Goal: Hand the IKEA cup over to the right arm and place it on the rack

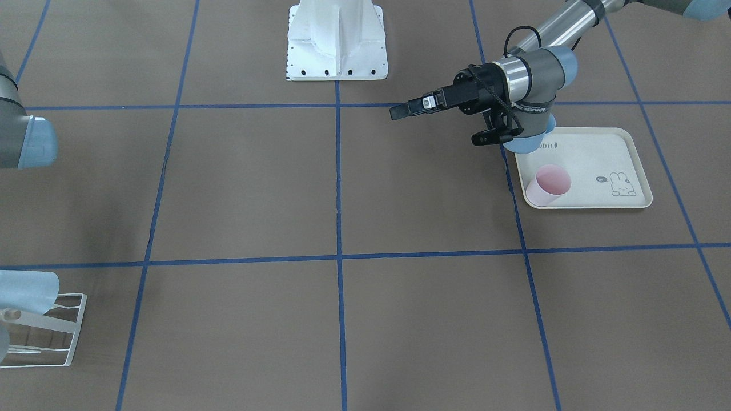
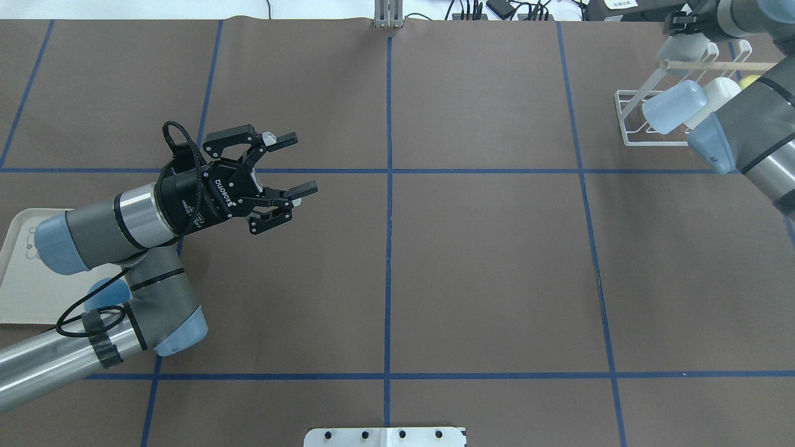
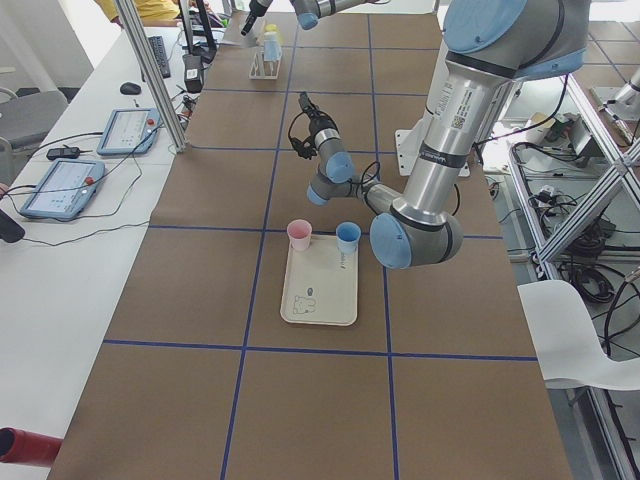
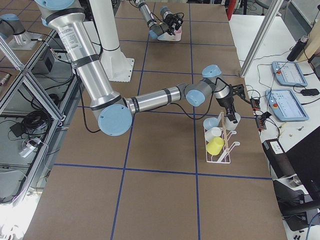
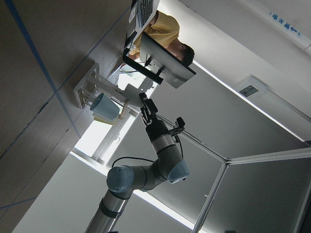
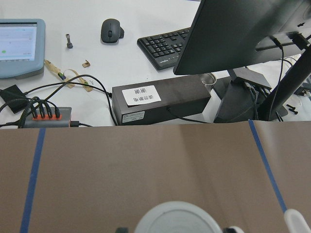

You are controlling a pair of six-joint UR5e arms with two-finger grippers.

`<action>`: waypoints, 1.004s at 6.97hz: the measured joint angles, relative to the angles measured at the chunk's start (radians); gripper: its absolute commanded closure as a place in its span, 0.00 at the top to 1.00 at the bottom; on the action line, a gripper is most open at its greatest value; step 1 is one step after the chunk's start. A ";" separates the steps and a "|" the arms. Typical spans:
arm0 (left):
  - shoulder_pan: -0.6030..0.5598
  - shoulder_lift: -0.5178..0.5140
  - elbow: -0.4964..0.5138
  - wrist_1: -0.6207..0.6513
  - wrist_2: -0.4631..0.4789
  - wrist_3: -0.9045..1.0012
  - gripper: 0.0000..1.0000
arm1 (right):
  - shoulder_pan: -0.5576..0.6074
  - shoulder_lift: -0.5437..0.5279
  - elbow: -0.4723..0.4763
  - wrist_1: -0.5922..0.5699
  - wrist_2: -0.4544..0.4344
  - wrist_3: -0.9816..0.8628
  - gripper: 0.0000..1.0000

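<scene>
My right gripper (image 2: 683,26) is at the far right of the table, over the white wire rack (image 2: 627,133), and is opening around a white cup (image 2: 688,46). The right wrist view shows that cup's rim (image 6: 177,219) between the fingertips. In the exterior right view the gripper (image 4: 231,115) is open around the cup (image 4: 232,121) at the upper end of the rack (image 4: 220,156). My left gripper (image 2: 292,167) is open and empty, hovering above the table right of the cream tray (image 2: 15,298). It also shows in the front view (image 1: 400,111).
The rack holds a pale blue cup (image 2: 674,105), a white cup (image 2: 714,98) and a yellow cup (image 2: 750,81). The rabbit-print tray (image 1: 628,154) carries a pink cup (image 1: 548,185) and a blue cup (image 3: 348,237). A monitor, keyboard and cables lie beyond the table's edge.
</scene>
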 measured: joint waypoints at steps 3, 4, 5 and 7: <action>-0.007 0.027 -0.005 -0.001 -0.003 0.066 0.79 | -0.015 -0.025 -0.073 0.167 -0.006 0.017 1.00; -0.018 0.071 -0.015 -0.002 -0.006 0.151 0.79 | -0.016 -0.024 -0.084 0.194 0.013 0.021 1.00; -0.039 0.128 -0.028 -0.001 -0.010 0.268 0.78 | -0.015 -0.022 -0.087 0.203 0.047 0.019 1.00; -0.100 0.268 -0.048 0.040 -0.031 0.627 0.75 | 0.001 -0.033 -0.075 0.209 0.157 -0.006 1.00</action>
